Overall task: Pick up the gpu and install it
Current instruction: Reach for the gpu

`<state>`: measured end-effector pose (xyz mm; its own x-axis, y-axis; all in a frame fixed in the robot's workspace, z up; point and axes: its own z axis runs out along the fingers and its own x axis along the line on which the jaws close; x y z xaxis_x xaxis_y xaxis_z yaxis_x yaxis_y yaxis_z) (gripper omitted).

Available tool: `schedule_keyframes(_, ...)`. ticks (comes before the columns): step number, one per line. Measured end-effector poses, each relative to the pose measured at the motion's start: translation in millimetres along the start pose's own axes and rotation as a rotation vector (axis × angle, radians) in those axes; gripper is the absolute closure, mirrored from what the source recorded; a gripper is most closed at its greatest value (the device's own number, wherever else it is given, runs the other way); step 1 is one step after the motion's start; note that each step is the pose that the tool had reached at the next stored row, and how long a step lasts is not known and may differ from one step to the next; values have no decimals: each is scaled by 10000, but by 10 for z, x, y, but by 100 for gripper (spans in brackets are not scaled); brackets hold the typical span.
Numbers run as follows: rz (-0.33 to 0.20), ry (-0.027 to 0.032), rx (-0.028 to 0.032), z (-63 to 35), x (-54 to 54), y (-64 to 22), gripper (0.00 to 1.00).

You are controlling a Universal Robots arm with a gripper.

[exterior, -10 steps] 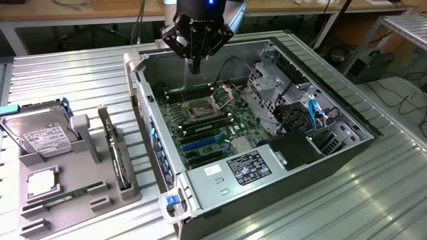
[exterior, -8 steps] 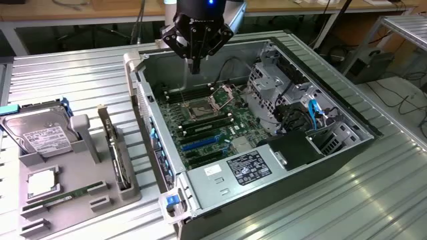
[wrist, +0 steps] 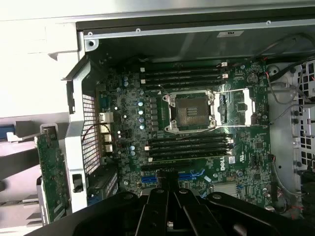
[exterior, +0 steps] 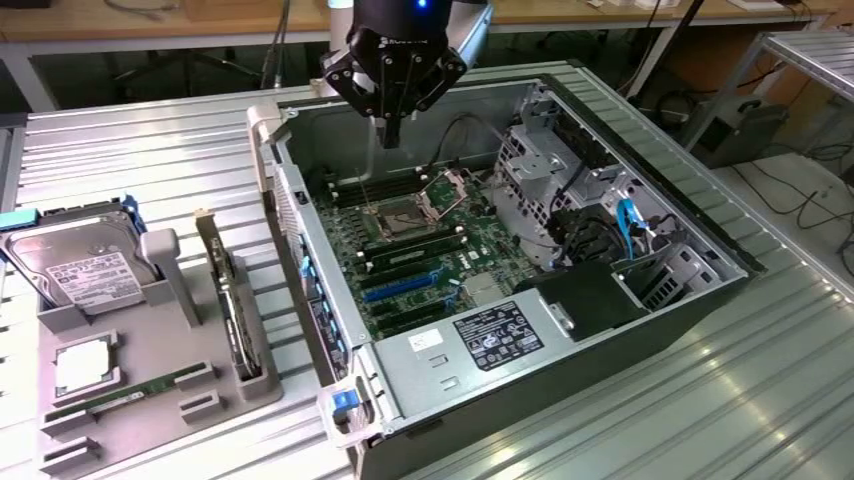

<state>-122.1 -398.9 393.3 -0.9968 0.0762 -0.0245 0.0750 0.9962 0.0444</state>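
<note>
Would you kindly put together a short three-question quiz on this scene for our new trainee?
1. True or false: the hand is holding the gpu.
2. Where is the gpu? A) standing on edge in the grey holder beside the computer case; B) inside the computer case; C) in the hand.
3. Name the silver item with a white label that stands in the grey holder.

Key: 1 false, the hand is shut on nothing above the open case; 2 A; 3 the hard drive.
</note>
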Motion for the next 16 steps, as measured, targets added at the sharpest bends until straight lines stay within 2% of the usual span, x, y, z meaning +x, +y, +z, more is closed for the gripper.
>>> schedule_keyframes(2,1,1,2,-2,22,-16,89)
schedule_keyframes(7,1,0,1,-12,245,-125,89)
schedule_keyframes(9,1,0,0,-18,391,-188,89)
schedule_keyframes(16,2,1,1,-30,665,-301,89)
